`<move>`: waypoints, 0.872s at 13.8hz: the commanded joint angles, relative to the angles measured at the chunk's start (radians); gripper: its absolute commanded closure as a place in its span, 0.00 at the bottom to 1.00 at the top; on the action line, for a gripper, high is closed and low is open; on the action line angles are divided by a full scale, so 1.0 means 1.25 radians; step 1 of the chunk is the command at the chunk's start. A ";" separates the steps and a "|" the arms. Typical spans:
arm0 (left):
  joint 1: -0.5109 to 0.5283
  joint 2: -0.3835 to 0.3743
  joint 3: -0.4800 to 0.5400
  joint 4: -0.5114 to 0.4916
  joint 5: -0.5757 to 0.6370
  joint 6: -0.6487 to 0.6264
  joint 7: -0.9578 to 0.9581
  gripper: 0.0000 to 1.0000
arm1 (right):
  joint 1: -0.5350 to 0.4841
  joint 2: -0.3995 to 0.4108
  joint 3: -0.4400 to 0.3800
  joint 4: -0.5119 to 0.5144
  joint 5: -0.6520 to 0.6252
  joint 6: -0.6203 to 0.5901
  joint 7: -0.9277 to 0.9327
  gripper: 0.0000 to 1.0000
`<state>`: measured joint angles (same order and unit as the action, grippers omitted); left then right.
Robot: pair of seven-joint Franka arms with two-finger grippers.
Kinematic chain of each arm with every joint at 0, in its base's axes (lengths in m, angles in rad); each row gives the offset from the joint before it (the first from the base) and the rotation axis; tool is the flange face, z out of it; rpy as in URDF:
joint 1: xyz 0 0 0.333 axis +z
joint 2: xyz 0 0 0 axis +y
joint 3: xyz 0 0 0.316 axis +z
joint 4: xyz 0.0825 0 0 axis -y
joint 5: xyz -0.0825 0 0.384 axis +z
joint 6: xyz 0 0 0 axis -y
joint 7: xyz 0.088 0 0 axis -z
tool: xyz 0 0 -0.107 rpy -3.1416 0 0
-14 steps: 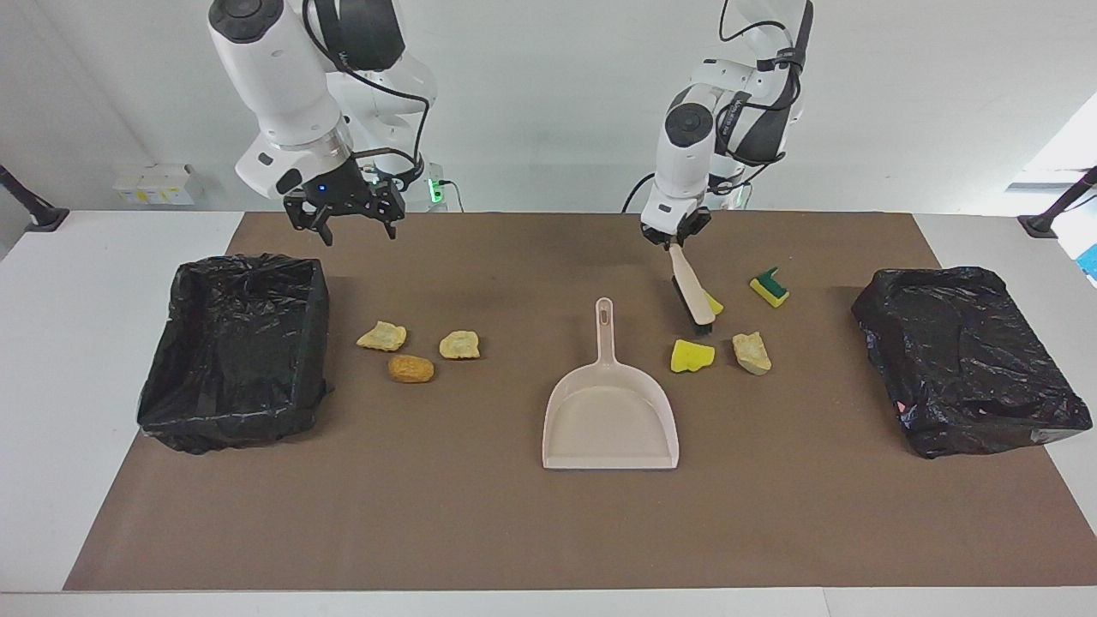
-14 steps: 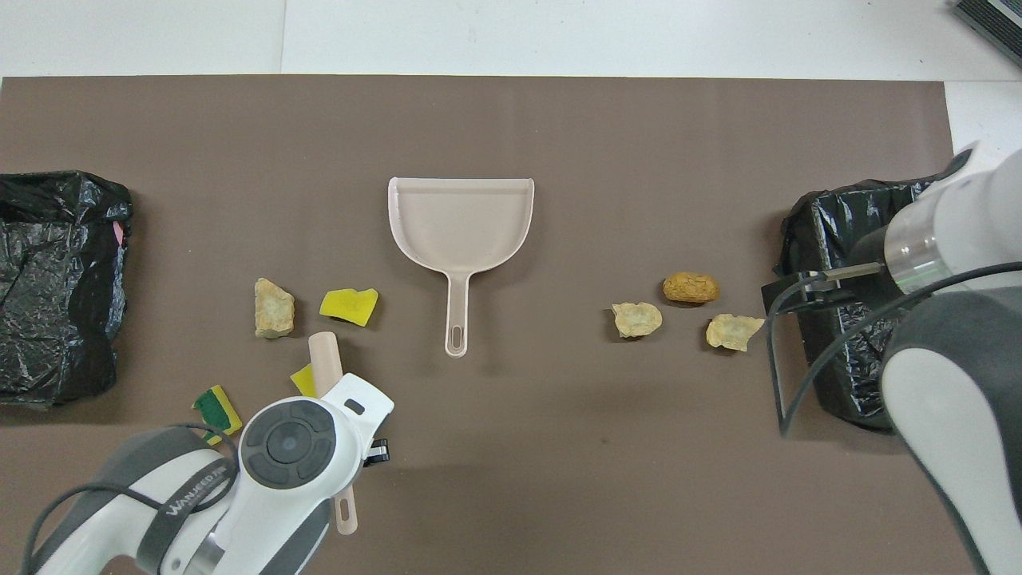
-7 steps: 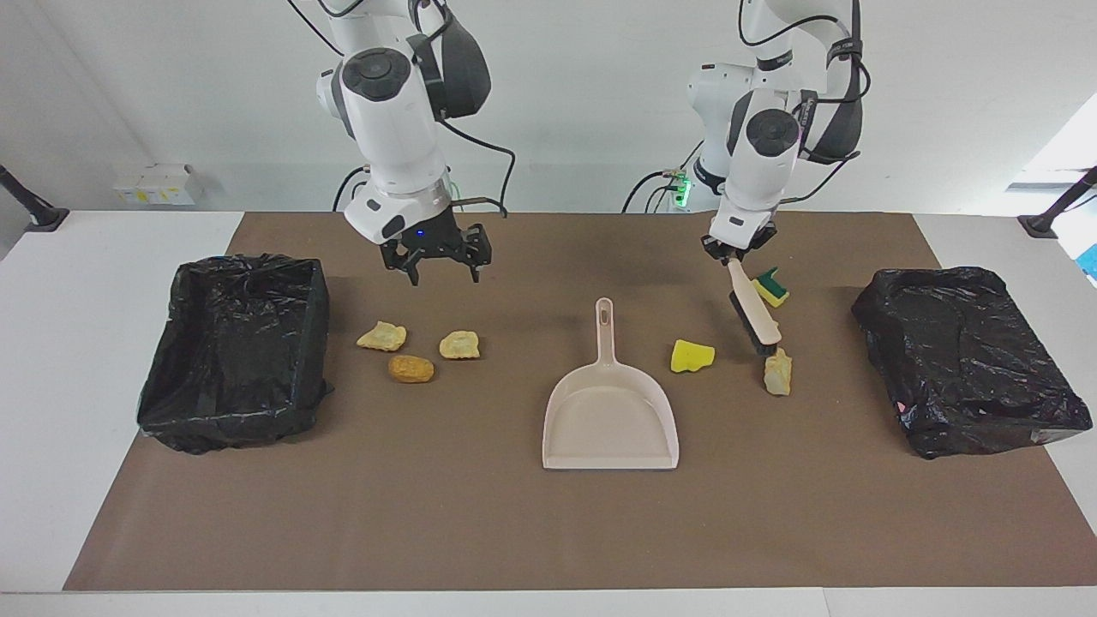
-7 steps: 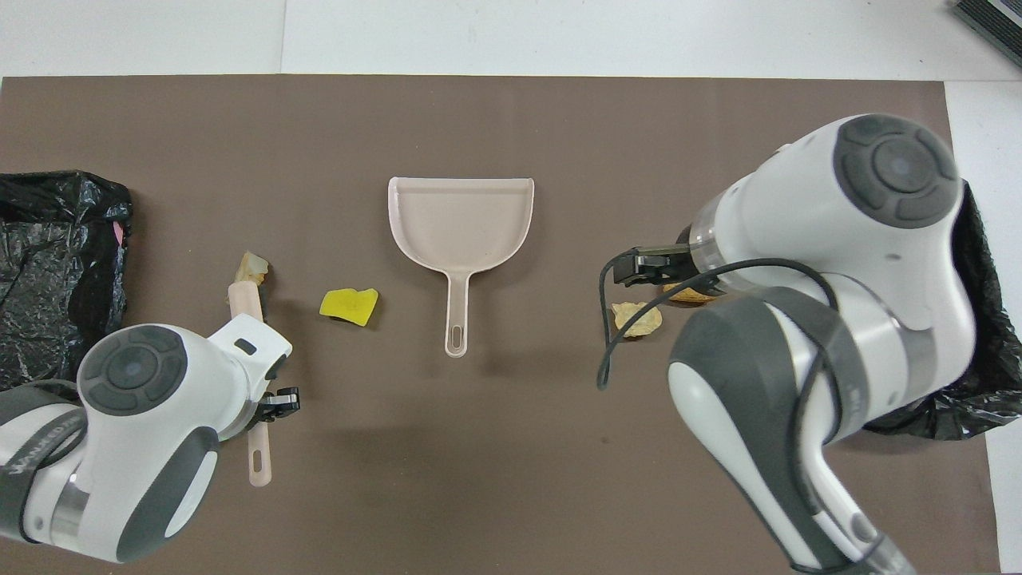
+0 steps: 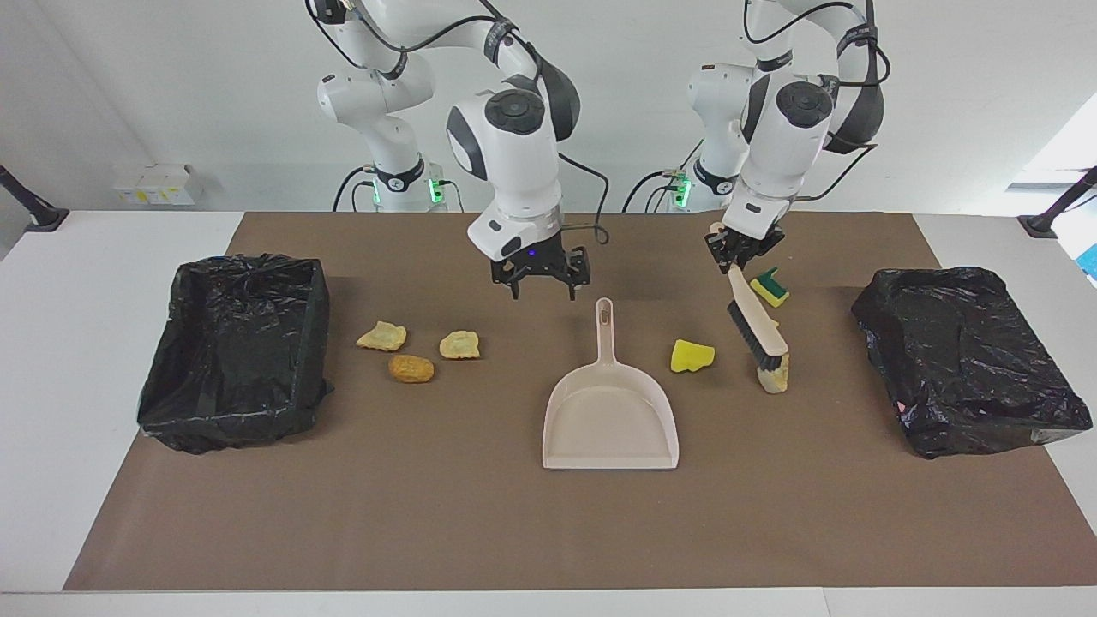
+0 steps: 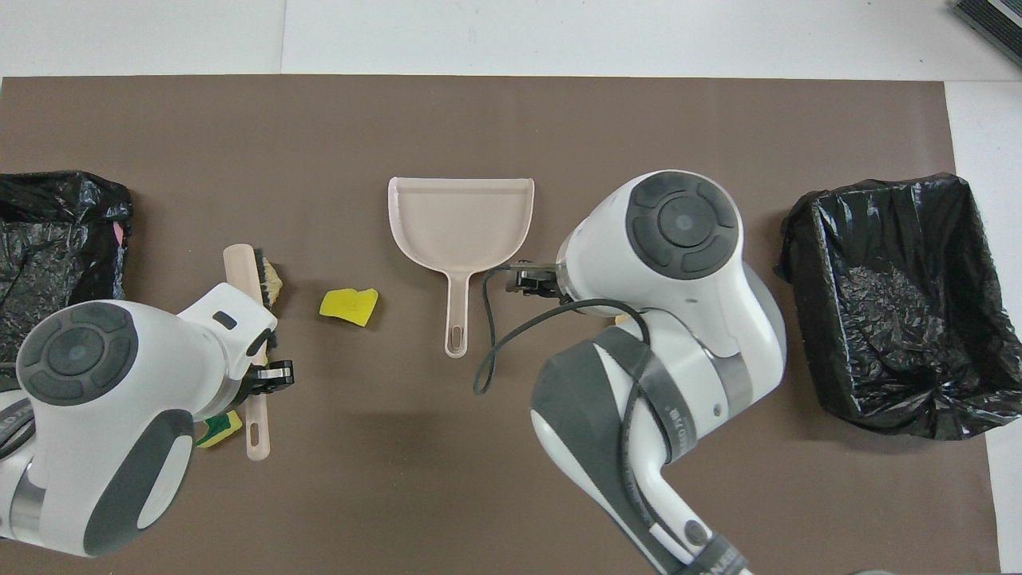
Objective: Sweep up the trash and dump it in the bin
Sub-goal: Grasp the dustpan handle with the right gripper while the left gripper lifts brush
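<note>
Trash (image 5: 412,368) lies in two groups on your mat: three tan pieces near the open bin (image 5: 236,347), sponge bits and one bread piece (image 5: 776,379) toward the left arm's end. Your left gripper (image 5: 739,254) is clamped on the brush (image 5: 756,324), bristles above that piece. Your right gripper (image 5: 540,283) hangs open beside the dustpan (image 5: 610,411) handle.

A plain brown table mat (image 5: 514,531) is seen beneath a pale pink plastic dustpan (image 5: 610,420). Two bins are lined with glossy black plastic bags (image 5: 236,351) (image 5: 964,360). A beige-handled, black-bristled brush (image 5: 754,326) is shown beside a bright yellow sponge chunk (image 5: 692,356), a yellow-and-green sponge piece (image 5: 770,287) and three tan to golden-brown scraps (image 5: 411,368).
</note>
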<state>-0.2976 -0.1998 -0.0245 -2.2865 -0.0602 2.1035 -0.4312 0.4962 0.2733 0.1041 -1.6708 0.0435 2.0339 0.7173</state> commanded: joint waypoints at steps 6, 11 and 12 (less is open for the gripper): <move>-0.045 0.170 -0.011 -0.002 -0.248 0.223 0.018 1.00 | 0.095 0.149 -0.004 0.076 -0.122 0.117 0.172 0.11; 0.015 0.118 -0.001 -0.004 -0.189 -0.029 0.020 1.00 | 0.106 0.172 -0.002 0.057 -0.145 0.168 0.169 0.34; 0.029 0.094 -0.002 -0.004 -0.152 -0.063 0.020 1.00 | 0.115 0.180 -0.003 0.058 -0.148 0.172 0.163 0.35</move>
<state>-0.3032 -0.0214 -0.0255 -2.2826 -0.3126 2.1207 -0.4102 0.6197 0.4695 0.1024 -1.6050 -0.1084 2.2205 0.9099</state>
